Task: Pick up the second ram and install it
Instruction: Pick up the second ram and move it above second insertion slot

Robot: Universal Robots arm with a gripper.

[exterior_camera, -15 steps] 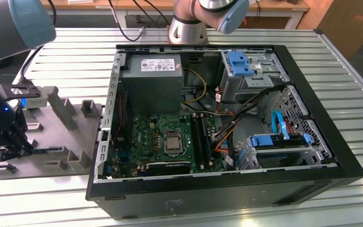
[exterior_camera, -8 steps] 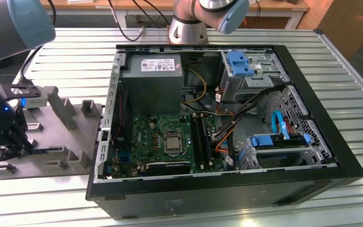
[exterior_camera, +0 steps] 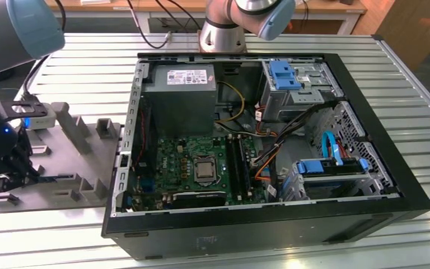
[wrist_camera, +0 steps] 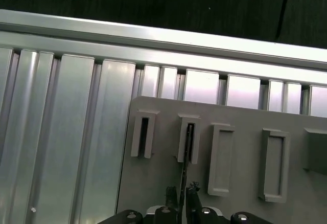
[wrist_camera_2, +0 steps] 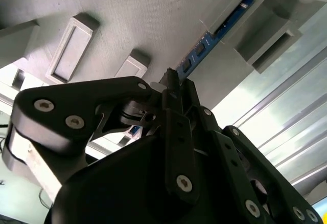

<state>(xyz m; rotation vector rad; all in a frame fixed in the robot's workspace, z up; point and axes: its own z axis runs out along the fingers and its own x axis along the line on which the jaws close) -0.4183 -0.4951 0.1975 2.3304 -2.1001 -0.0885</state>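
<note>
Gripper (wrist_camera: pixel 183 192) jaws pinch the blue ram (wrist_camera_2: pixel 198 51) standing in its grey holder (wrist_camera: pixel 240 116) slot (computer case (exterior_camera: pixel 275 227) lies open).

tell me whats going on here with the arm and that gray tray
The robot arm has its pincer down at the gray holder tray, which lies beside the open computer case on the slatted metal table. The pincer is closed on a blue ram stick that sits in its slot in the tray, not yet lifted out. The motherboard in the case faces up.
</note>
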